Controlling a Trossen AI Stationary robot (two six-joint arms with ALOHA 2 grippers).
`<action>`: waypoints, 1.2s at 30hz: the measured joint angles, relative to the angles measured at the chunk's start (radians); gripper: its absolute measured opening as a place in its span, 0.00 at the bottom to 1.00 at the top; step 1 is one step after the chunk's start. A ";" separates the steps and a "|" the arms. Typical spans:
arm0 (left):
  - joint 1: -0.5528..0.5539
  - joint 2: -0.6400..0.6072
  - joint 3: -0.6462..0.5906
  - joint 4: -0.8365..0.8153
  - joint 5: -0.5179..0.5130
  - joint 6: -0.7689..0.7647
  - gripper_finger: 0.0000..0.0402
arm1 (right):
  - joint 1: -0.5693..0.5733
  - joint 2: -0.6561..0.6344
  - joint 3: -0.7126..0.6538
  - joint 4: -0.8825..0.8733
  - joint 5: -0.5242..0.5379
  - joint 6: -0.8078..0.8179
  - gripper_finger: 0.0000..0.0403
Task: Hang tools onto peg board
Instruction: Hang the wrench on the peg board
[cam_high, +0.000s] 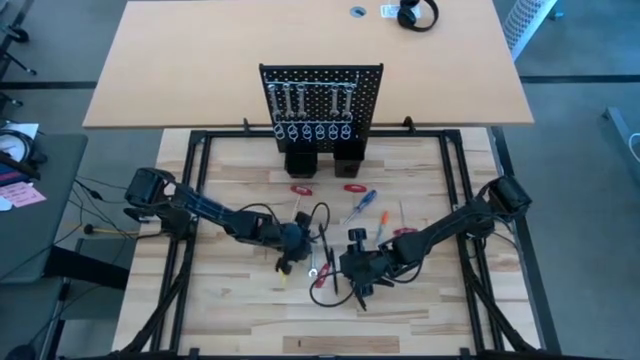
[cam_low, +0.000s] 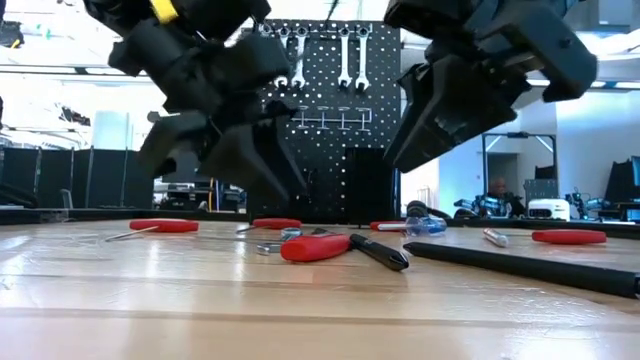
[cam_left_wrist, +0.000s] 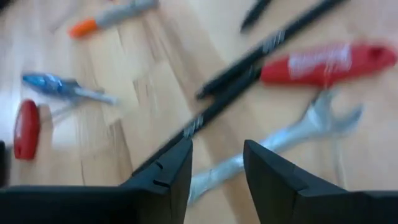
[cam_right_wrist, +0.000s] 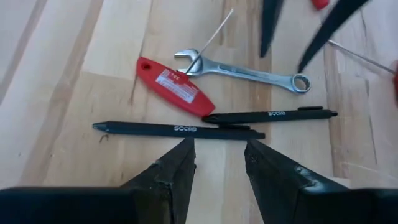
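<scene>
Two spread, empty pincers, left (cam_high: 290, 262) and right (cam_high: 360, 290), hover mid-frame over the tools (cam_high: 335, 235); I judge I'm still picking, so next close on one.

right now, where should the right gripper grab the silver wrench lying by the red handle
Grip the silver wrench mid-shaft from straight above, fingers across its narrow width. It lies flat; the shaft is bare, while the open end touches the red-handled tool. The right gripper is open and empty above the black pens.

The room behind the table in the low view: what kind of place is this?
Probably a robotics lab or workshop. Two robot arms work over a wooden table strewn with tools, a peg board holds hung wrenches, and equipment stands in the room beyond.
</scene>
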 joint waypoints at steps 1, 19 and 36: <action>0.008 0.000 0.009 -0.033 0.010 0.016 0.36 | 0.002 -0.001 0.000 -0.005 0.000 -0.001 0.38; 0.091 0.042 0.062 -0.091 0.230 0.181 0.46 | 0.020 -0.001 0.000 -0.018 -0.005 -0.005 0.38; 0.138 0.126 0.066 -0.137 0.244 -0.148 0.31 | 0.045 -0.001 0.000 -0.041 -0.005 -0.008 0.38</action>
